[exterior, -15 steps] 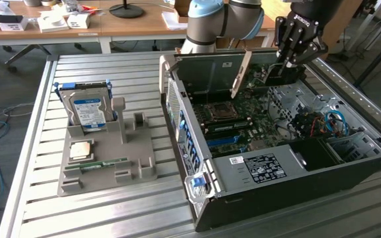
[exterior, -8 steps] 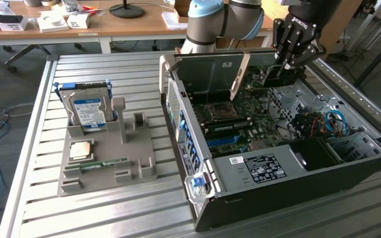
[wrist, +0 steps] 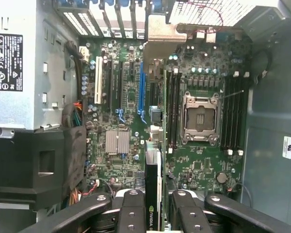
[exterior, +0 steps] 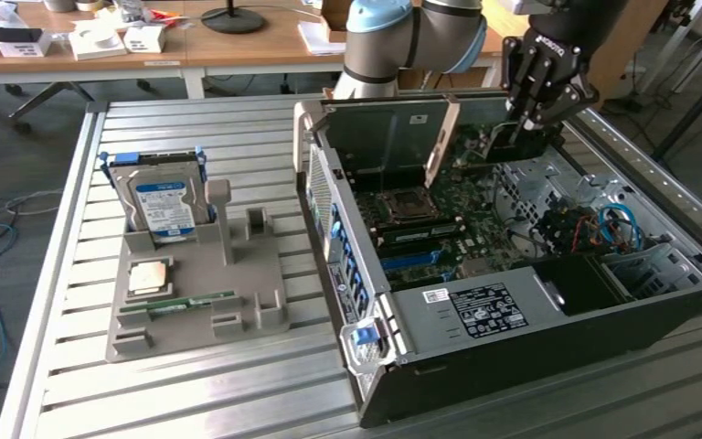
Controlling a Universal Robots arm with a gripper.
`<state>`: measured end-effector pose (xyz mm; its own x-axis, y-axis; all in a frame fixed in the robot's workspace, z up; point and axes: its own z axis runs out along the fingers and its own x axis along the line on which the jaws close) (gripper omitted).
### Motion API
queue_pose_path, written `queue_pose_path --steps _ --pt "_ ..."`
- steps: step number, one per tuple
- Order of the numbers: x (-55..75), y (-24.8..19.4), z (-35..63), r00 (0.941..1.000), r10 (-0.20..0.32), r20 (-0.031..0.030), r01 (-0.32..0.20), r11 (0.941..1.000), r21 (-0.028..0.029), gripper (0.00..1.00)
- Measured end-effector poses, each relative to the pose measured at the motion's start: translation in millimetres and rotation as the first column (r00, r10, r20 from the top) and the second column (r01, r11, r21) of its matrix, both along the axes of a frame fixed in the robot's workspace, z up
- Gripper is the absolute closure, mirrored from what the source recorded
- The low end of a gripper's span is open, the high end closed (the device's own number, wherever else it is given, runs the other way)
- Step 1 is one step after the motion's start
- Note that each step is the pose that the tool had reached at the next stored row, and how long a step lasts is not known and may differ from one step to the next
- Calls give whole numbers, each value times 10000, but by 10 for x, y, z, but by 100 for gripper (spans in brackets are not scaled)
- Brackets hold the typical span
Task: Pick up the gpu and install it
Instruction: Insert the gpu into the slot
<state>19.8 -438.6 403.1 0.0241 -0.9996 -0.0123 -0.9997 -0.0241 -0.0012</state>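
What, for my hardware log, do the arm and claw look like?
The arm is silver-grey tubing with pale blue joint caps. The claw is black, with white lettering on its body. Its linked fingers are black with round silver pivot pins.

Surface: a slatted metal surface (exterior: pixel 180 402) carries a grey holder and an open computer case.
Holder: the grey holder (exterior: pixel 248 302) sits toward the exterior view's left of the case.
Drive: a silver hard drive (exterior: pixel 165 206) with a blue-white label stands upright at the holder's far end.
Chip: a processor chip (exterior: pixel 147 277) lies flat on the holder.
Memory: a slim green memory stick (exterior: pixel 178 303) lies just in front of the chip.
Case: the black computer case (exterior: pixel 547 366) lies on its side, lid off.
Board: the green motherboard (wrist: pixel 131 97) bears a processor socket (wrist: pixel 200 119) and a silver heat sink (wrist: pixel 117 141).
Power: a labelled power supply (exterior: pixel 485 306) fills the case's near end.
Background: wooden desks (exterior: pixel 241 46) hold white boxes (exterior: pixel 95 41) and a round black lamp base (exterior: pixel 231 18).
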Motion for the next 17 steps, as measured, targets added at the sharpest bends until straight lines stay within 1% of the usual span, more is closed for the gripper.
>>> queue_pose_path --steps 1,2,8,12,17 --pt "-5 0 -6 10000 0 34 0 10000 0 74" --pt "-8 0 -10 10000 1 43 -1 10000 0 74" --pt "-15 0 -30 10000 -80 44 80 10000 -1 74" --pt "-16 0 -41 9997 -251 44 251 9997 -1 74" --pt "-25 0 -53 9996 -264 45 264 9997 3 74"
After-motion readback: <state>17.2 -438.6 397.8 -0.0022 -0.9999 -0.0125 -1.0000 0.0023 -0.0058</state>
